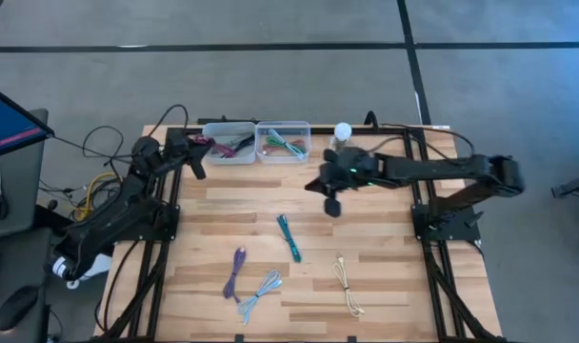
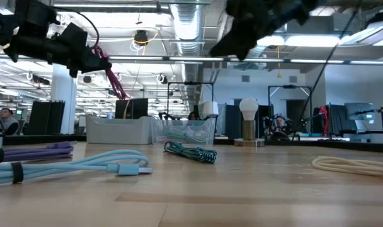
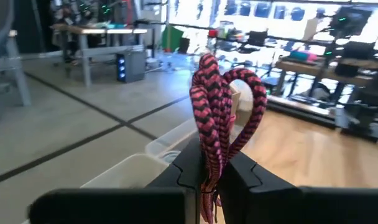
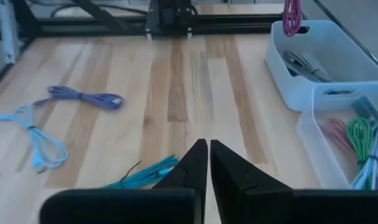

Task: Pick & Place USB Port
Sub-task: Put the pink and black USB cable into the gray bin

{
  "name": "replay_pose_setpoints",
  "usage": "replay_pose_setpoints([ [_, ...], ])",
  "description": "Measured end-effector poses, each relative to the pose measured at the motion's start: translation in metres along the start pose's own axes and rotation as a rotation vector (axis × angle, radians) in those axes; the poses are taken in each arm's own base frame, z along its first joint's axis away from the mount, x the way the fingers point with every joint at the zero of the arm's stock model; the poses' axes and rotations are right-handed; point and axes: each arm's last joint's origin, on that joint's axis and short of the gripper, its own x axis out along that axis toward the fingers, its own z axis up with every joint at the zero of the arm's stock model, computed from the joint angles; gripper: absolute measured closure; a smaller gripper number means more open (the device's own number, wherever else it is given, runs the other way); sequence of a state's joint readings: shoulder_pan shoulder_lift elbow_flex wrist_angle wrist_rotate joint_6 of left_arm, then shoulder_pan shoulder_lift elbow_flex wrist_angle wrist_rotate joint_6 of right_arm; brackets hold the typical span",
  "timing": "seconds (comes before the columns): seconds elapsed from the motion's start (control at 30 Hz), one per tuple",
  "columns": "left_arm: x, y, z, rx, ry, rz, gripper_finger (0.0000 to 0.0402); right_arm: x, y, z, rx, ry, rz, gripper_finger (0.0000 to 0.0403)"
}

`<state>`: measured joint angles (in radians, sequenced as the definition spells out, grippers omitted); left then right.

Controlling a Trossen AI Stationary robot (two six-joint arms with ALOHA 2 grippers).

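Nearest us on the wooden worktop [image 2: 242,195] lies a pale blue coiled cable [image 2: 84,165], while our left hand [image 3: 209,180], clamped on the pink-and-black braided cable [image 3: 221,109], hangs above the left clear bin [image 1: 229,143]; our right hand [image 4: 209,163], shut and empty, hovers over the worktop.

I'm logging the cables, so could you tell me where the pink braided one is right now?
The pink braided cable is pinched in the left gripper, raised over the left-hand bin at the table's far edge.
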<state>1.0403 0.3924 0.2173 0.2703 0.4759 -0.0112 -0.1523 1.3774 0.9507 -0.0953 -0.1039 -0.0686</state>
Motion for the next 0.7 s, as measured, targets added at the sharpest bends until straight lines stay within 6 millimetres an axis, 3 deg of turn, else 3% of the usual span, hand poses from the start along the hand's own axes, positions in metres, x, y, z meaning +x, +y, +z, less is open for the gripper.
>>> replay_pose_setpoints([
  [0.33,0.013,0.025,-0.009,-0.029,0.033,0.093,0.0376,-0.06,0.026,-0.039,0.014,-0.085,0.014,0.0391],
  [0.57,0.032,0.039,-0.027,-0.085,0.081,0.103,0.0376,-0.076,0.039,-0.057,0.055,-0.107,-0.012,0.039],
  [0.7,0.041,0.045,-0.041,-0.119,0.132,0.105,0.0376,-0.08,0.046,-0.057,0.042,-0.115,-0.023,0.039],
])
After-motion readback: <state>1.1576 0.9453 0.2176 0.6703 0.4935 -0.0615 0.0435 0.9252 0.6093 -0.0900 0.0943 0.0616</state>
